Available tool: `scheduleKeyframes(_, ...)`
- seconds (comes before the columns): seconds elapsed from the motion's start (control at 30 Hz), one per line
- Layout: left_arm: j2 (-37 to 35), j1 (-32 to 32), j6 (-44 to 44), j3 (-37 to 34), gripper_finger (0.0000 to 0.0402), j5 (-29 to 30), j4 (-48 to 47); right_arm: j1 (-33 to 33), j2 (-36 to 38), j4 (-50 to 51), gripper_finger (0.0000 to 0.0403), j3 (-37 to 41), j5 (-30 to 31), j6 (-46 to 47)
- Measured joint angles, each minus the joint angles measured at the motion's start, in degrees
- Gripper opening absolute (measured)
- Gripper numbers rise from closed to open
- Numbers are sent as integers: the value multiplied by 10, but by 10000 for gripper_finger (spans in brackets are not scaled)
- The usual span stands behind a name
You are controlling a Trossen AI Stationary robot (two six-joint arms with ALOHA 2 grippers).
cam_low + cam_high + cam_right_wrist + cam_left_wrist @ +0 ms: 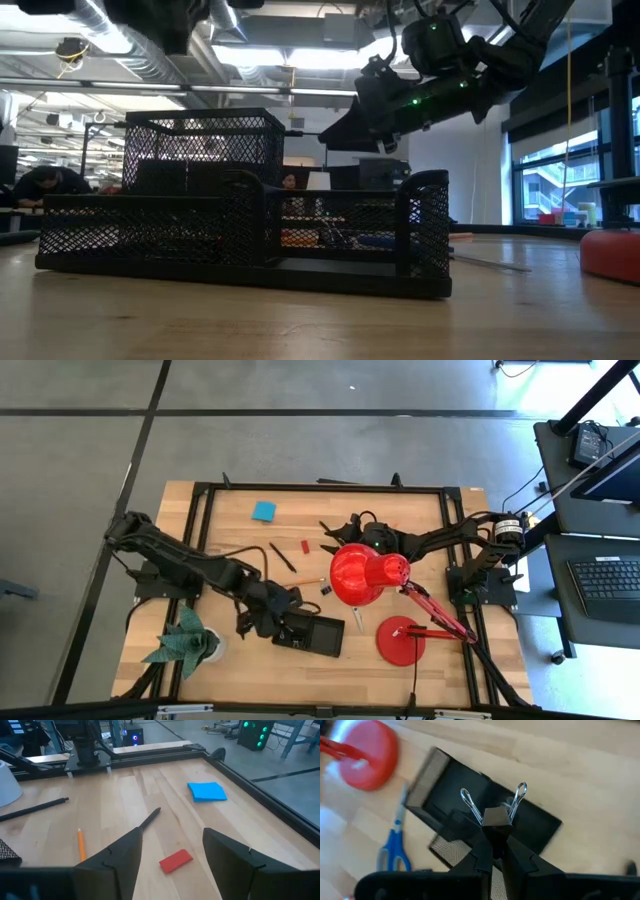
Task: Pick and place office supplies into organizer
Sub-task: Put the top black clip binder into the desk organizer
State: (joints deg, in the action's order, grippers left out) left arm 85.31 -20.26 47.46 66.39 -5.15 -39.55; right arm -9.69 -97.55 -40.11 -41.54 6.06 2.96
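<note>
One binder clip (495,810) pinched by its black body in the left hand (492,827), wire handles up, above the black mesh organizer (312,634) near the tabletop's front edge.
Held over a compartment, apparently for a clean drop. Right hand (170,845) half open and empty over the red eraser (175,860), blue sticky-note pad (207,791) toward the far edge, likely lining up the next pick.

Your black binder clip (496,812) hangs, wire handles up, over the black mesh organizer (440,775). The blue sticky pad (207,791), red piece (176,860), pencil (81,845) and scissors (395,845) lie loose on the wood
</note>
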Motion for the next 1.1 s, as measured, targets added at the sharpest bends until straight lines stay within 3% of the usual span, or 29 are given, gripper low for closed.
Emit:
scheduleKeyframes(0.37,30,-38,90,14,15,12,-9,0,0,30,212,0,0,14)
scheduleKeyframes(0.77,31,-67,88,14,15,27,2,0,0,29,212,0,0,27)
scheduleKeyframes(1.1,93,-78,83,51,15,32,-24,0,0,43,212,0,0,30)
